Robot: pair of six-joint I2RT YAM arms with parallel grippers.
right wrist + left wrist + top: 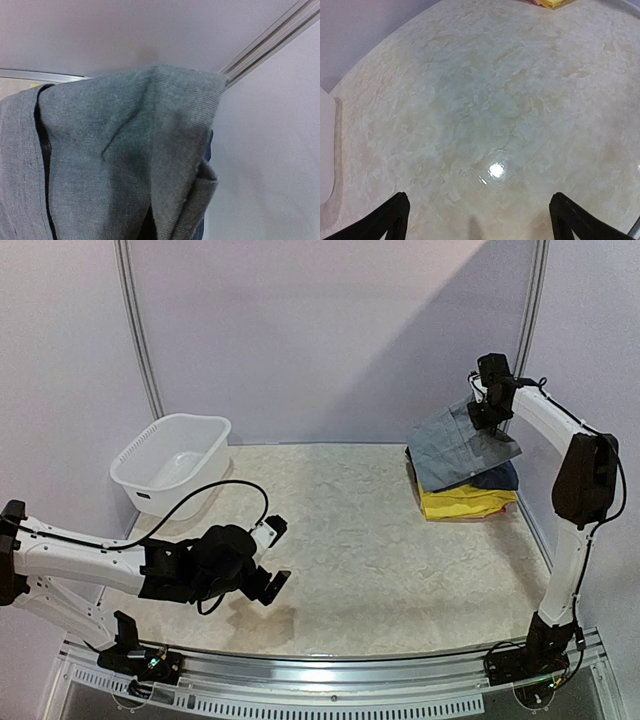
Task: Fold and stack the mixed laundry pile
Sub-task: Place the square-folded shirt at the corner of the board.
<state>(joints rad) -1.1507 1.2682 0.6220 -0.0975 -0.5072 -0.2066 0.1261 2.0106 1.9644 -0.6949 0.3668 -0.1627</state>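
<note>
The laundry lies as a stack at the back right of the table: a yellow garment (465, 503) at the bottom with a navy one (497, 478) on it. Grey trousers (460, 445) hang partly lifted over that stack, one corner pinched by my right gripper (487, 412), which is shut on them high near the right wall. In the right wrist view the grey trousers (125, 150) cover the lower left and middle and hide the fingers. My left gripper (277, 555) hovers open and empty over the bare tabletop at the front left, far from the clothes; its fingertips (400, 205) stand wide apart.
A white plastic basin (150, 455) stands empty at the back left, its edge also showing in the left wrist view. A black cable loops over the table behind my left arm. The right wall and its metal rail (270, 40) are close to my right gripper.
</note>
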